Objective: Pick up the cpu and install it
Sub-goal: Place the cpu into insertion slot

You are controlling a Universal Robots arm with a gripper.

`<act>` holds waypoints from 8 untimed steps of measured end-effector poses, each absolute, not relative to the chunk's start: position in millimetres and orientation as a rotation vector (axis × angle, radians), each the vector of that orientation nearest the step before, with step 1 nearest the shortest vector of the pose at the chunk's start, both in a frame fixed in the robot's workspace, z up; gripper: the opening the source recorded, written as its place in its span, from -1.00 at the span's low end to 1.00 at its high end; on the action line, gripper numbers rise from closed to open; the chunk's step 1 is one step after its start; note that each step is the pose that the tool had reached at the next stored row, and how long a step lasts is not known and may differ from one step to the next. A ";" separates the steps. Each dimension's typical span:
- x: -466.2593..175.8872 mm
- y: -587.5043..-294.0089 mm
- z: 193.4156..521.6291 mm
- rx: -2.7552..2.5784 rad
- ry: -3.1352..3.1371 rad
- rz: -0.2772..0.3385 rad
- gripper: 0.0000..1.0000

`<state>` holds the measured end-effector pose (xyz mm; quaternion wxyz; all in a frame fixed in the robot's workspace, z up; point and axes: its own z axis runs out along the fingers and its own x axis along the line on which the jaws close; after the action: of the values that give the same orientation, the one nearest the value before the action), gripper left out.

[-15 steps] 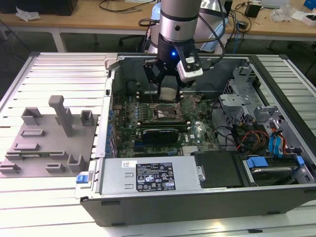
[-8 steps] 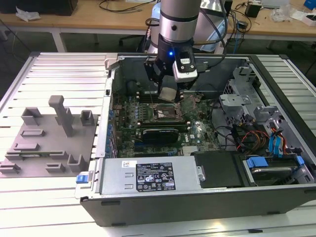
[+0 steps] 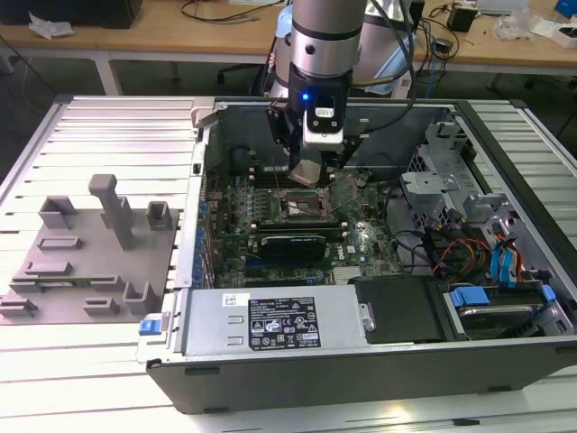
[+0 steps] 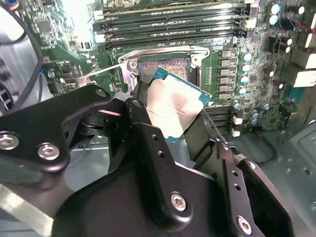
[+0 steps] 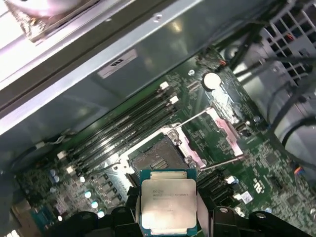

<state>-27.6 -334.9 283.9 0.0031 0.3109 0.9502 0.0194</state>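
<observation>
The cpu (image 5: 168,202), a flat square chip with a pale silver top, is clamped by its edges between the two black fingers of my gripper (image 5: 168,208). It hangs tilted just above the motherboard's open socket (image 5: 154,160), clear of it. In the second wrist view the cpu (image 4: 173,106) overlaps the near corner of the socket (image 4: 165,66), and the gripper (image 4: 173,112) is shut on it. In the exterior view the gripper (image 3: 306,173) hovers inside the open computer case, directly over the socket (image 3: 302,207).
The socket's load plate (image 5: 223,129) and wire lever (image 5: 219,163) stand swung open beside it. Memory slots (image 4: 173,22) run along one side. A black expansion card (image 3: 290,244), the power supply (image 3: 270,320) and cables (image 3: 460,253) lie nearby. A grey fixture tray (image 3: 81,262) sits at the exterior view's left.
</observation>
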 end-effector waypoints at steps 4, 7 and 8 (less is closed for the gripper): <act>-27.6 -334.9 283.6 1.106 2.932 0.060 0.08; -27.6 -334.9 283.5 1.178 2.902 0.060 0.08; -27.6 -334.9 283.4 1.206 2.890 0.060 0.08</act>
<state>-27.6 -334.9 283.4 0.0046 0.3849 0.9228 0.0191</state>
